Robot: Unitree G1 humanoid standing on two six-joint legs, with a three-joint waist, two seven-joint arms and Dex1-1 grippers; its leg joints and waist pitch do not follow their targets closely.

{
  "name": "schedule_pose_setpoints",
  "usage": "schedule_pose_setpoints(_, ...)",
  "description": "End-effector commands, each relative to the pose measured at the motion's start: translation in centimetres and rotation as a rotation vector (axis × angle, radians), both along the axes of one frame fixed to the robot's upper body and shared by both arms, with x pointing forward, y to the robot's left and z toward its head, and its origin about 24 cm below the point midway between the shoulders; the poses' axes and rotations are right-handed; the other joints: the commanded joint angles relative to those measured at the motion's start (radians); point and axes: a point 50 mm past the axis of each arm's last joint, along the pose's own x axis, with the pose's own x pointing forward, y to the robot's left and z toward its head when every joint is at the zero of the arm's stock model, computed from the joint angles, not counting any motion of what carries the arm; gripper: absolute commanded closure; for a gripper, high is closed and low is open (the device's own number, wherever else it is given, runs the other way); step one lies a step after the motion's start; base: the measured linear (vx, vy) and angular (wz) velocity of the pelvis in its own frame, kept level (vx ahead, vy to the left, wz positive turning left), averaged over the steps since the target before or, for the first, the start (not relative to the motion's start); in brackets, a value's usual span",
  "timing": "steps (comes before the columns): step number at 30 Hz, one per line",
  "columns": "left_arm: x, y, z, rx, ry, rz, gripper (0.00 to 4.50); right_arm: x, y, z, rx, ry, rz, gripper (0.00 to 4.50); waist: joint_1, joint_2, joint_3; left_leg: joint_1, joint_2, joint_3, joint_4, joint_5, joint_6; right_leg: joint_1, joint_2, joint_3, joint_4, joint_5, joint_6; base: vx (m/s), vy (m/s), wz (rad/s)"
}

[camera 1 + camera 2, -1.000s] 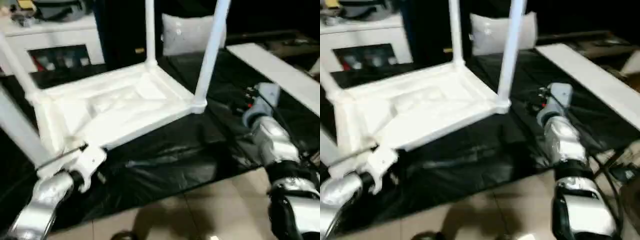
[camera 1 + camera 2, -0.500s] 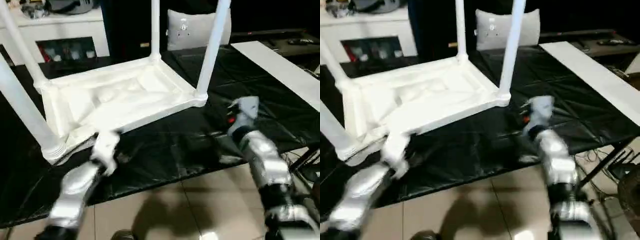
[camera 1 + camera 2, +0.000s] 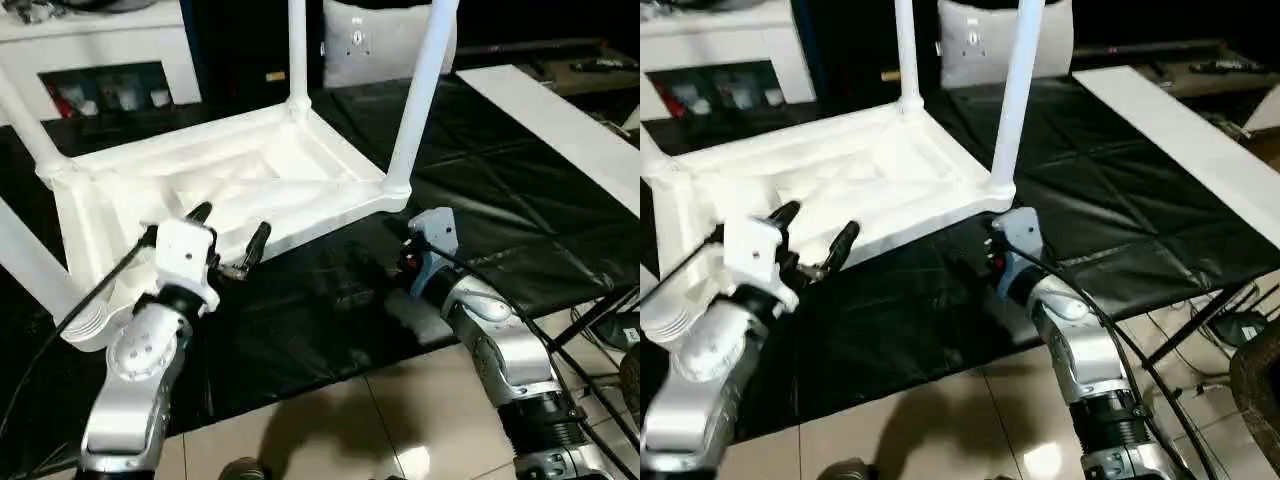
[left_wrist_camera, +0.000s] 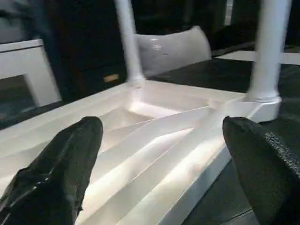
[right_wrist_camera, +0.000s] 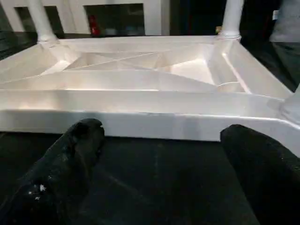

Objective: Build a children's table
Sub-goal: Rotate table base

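So the table (image 3: 230, 190) lies upside down on a black sheet (image 3: 470, 180), ribbed underside up, legs sticking up from the corner sockets. From the head views: one leg (image 3: 418, 95) at the table's near right corner, about 1 o'clock in frame; another leg (image 3: 297, 55) at the far right corner, 12 o'clock; a third leg (image 3: 25, 120) at the far left corner, 10 o'clock; a fourth leg (image 3: 35, 270) at the near left corner, 9 o'clock, running off frame.

Left gripper (image 3: 228, 240) released, fingers spread wide, nothing between them. It hovers at the table's near long edge, around 8 o'clock from frame centre; contact with the rim cannot be told. Left wrist view shows both fingers (image 4: 61, 173) apart with the ribbed underside beyond them.

Right gripper (image 5: 159, 159) also released, empty. Its wrist (image 3: 432, 235) sits just in front of the near right corner, over the sheet, not touching the table. Right wrist view: fingers (image 5: 70, 159) wide apart, table's side rim straight ahead.

White cabinet (image 3: 100, 50) behind at 11 o'clock, grey cushion (image 3: 375, 40) at 12, white board (image 3: 560, 130) at 2 o'clock. Tiled floor (image 3: 380, 420) at 6.
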Motion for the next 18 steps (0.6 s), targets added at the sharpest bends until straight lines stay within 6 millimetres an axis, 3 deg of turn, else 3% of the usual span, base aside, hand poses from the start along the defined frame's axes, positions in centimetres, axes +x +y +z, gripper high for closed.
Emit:
schedule_pose_setpoints(1,-1.0,0.4,0.2,-0.011,-0.024,0.061,0.04,-0.4,0.4,0.0,0.004,0.006,0.021,0.0,0.002,-0.002,-0.067,0.008,0.041,-0.003,-0.062,-0.074,0.068,0.063,-0.067,0.057,-0.053,0.024,-0.19,0.0,0.0,0.0)
schedule_pose_setpoints(3,-2.1,0.6,-0.1,-0.027,-0.012,0.092,0.04,-0.6,0.6,-0.1,-0.001,0.004,0.03,0.0,-0.002,-0.003,-0.061,0.008,0.046,-0.003,-0.07,-0.131,0.048,0.061,-0.069,0.057,-0.062,-0.051,-0.177,0.0,0.0,0.0)
schedule_pose_setpoints(4,-3.7,0.9,-0.9,-0.026,-0.017,0.138,0.04,-0.9,0.6,-0.2,-0.008,0.007,0.037,0.0,-0.003,-0.004,-0.058,0.008,0.045,-0.002,-0.071,-0.153,0.044,0.059,-0.068,0.058,-0.068,-0.087,-0.169,0.0,0.0,0.0)
schedule_pose_setpoints(7,-5.3,1.4,-1.7,-0.027,-0.033,0.224,0.04,-1.0,0.6,-0.4,-0.013,0.013,0.04,0.0,-0.003,-0.005,-0.048,0.011,0.044,-0.002,-0.079,-0.247,0.018,0.052,-0.069,0.06,-0.092,-0.273,-0.107,0.0,0.0,0.0)
schedule_pose_setpoints(9,-6.7,2.1,-2.2,-0.019,-0.055,0.36,0.04,-1.2,0.7,-0.5,-0.018,0.018,0.048,0.0,-0.004,-0.012,-0.047,0.01,0.045,-0.003,-0.081,-0.267,0.007,0.051,-0.066,0.061,-0.098,-0.304,-0.082,0.0,0.0,0.0)
schedule_pose_setpoints(10,-7.1,2.3,-2.2,-0.021,-0.063,0.417,0.04,-1.2,0.7,-0.5,-0.02,0.02,0.048,0.0,-0.001,-0.01,-0.048,0.015,0.047,-0.004,-0.082,-0.277,0.003,0.048,-0.068,0.062,-0.1,-0.321,-0.072,0.0,0.0,0.0)
schedule_pose_setpoints(12,-7.7,2.6,-2.3,-0.02,-0.069,0.494,0.04,-1.2,0.7,-0.5,-0.021,0.022,0.048,0.0,0.0,-0.014,-0.047,0.017,0.046,-0.004,-0.081,-0.284,0.001,0.045,-0.066,0.063,-0.102,-0.308,-0.071,0.0,0.0,0.0)
schedule_pose_setpoints(15,-8.4,3.1,-2.4,-0.018,-0.074,0.595,0.04,-1.2,0.9,-0.4,-0.025,0.023,0.056,0.0,-0.001,-0.012,-0.043,0.014,0.046,-0.008,-0.086,-0.318,-0.005,0.046,-0.065,0.06,-0.103,-0.339,-0.057,0.0,0.0,0.0)
schedule_pose_setpoints(18,-7.9,4.1,-2.5,0.006,-0.092,0.63,0.04,-1.2,1.0,-0.4,-0.034,0.034,0.078,0.0,-0.005,-0.015,-0.038,0.024,0.041,-0.011,-0.088,-0.38,-0.013,0.042,-0.067,0.058,-0.116,-0.434,-0.03,0.0,0.0,0.0)
